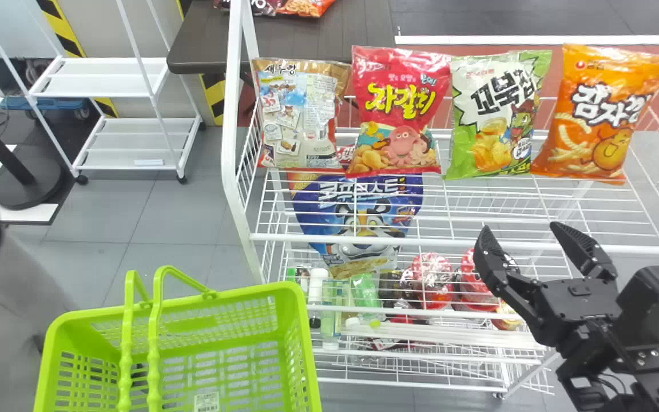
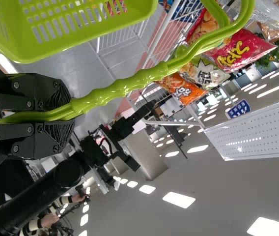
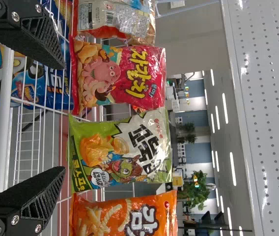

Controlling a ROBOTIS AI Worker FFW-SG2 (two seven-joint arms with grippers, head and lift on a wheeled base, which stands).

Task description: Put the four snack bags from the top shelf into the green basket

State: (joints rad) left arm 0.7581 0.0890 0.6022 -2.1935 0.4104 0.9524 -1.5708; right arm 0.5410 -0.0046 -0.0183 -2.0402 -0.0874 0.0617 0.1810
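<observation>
Green snack bag (image 1: 492, 109) stands with its long axis upright on the wire top shelf (image 1: 535, 246), between a red bag (image 1: 398, 114) and an orange bag (image 1: 598, 114); a beige bag (image 1: 301, 114) ends the row at left. The right hand (image 1: 520, 228), fingers spread and holding nothing, is nearer the row's right half, so the green bag seems a straight forward reach. The left hand (image 2: 70, 110) grasps the handles (image 2: 144, 78) of the green basket (image 1: 249, 292), left of the right hand.

Open room before snack bags (image 1: 401, 117), front rail (image 1: 461, 242) below, handles (image 1: 154, 326) crossing green basket (image 1: 290, 290)
</observation>
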